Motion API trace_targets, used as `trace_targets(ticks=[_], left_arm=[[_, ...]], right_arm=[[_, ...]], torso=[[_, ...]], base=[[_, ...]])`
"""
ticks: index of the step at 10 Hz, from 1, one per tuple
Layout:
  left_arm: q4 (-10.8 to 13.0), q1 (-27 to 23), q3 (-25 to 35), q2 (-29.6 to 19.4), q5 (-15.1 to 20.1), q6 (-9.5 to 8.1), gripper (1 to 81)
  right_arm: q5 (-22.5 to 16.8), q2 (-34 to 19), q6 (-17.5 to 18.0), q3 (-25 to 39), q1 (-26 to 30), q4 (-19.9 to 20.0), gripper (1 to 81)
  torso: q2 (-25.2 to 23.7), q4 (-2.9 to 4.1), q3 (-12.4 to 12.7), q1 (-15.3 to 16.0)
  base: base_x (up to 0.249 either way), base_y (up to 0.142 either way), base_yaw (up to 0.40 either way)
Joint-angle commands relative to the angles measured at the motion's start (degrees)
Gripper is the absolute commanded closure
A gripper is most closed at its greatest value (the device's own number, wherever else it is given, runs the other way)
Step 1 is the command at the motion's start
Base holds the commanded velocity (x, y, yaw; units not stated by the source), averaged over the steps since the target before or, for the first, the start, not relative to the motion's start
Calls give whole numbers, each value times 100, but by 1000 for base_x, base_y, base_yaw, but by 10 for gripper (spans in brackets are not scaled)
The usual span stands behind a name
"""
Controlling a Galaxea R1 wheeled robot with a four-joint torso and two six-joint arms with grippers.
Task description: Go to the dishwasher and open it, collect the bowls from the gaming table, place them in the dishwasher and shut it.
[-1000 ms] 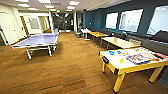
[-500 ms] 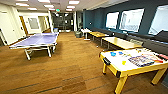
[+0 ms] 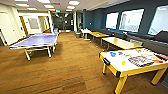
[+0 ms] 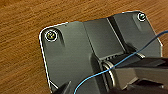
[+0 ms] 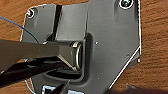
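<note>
The gaming table [image 3: 115, 65] stands at the right of the head view, white-topped on yellow legs, with its near corner towards me. A bright blue bowl [image 3: 113, 54] sits on its near left part, and a second small bluish bowl [image 3: 120, 53] is just beyond it. Colourful game boards and boxes [image 3: 141, 60] cover the table's right half. The dishwasher is out of view. Both wrist views look past the robot's dark plate down onto the wooden floor [image 4: 20, 30].
A blue table-tennis table [image 3: 37, 40] stands at the left. Bare yellow-wood tables [image 3: 121, 42] line the dark blue right wall behind the gaming table. Open wooden floor [image 3: 72, 65] runs between them to a dark corridor at the back.
The whole head view has shifted slightly, so the camera has moved. Nothing in the room has moved.
</note>
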Motion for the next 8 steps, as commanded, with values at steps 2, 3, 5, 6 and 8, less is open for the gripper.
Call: trace_targets(ticks=[2, 3, 5, 6, 8], left_arm=[[-14, -244, -11, -29, 281, 28, 10], [3, -235, -11, -38, 281, 19, 10], [3, -235, -2, -56, 281, 11, 10], [12, -235, -3, -38, 281, 11, 10], [3, -235, -20, -3, 280, 28, 10]], right_arm=[[-313, 0, -10, -9, 201, 26, 10], [-313, 9, -19, -1, 209, 26, 10], [-313, 18, -19, -1, 209, 17, 10], [-305, 18, -19, -1, 209, 25, 10], [-313, 18, -19, -1, 209, 25, 10]], torso=[[0, 0, 0, 0], [0, 0, 0, 0], [0, 0, 0, 0], [0, 0, 0, 0], [0, 0, 0, -2]], base=[[0, 0, 0], [0, 0, -173], [0, 0, -356], [0, 0, -388], [0, 0, -395]])
